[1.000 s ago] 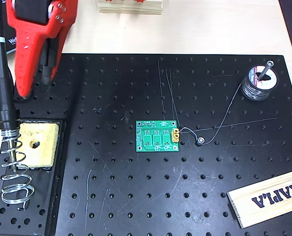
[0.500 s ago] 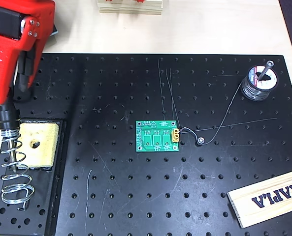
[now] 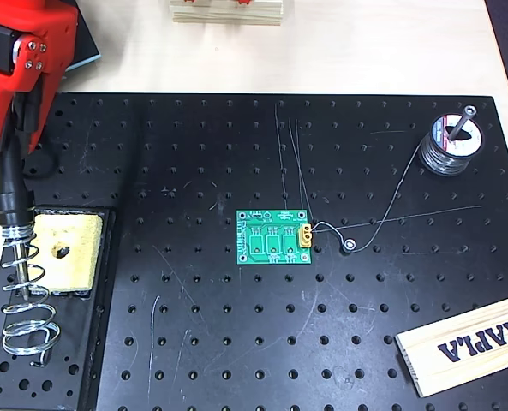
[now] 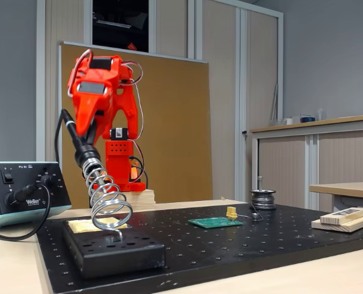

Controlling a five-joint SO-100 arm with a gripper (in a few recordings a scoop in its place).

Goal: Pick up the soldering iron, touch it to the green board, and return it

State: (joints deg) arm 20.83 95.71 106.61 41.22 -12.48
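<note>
A pale wooden worktop [image 4: 328,275] stands in an office-like room with grey walls [image 4: 334,55]. Behind it rises a brown board panel [image 4: 175,122], backed by tall beige cabinet doors [image 4: 224,92]. At the right, a wood-topped sideboard [image 4: 316,125] runs along the wall, with another light table [image 4: 346,190] just in front. Lighting is soft and even.

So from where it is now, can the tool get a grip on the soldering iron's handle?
Probably yes. The tool sits right at the soldering iron, whose handle sticks up out of the coil holder with nothing crowding it. The jaws are still partly open.
</note>
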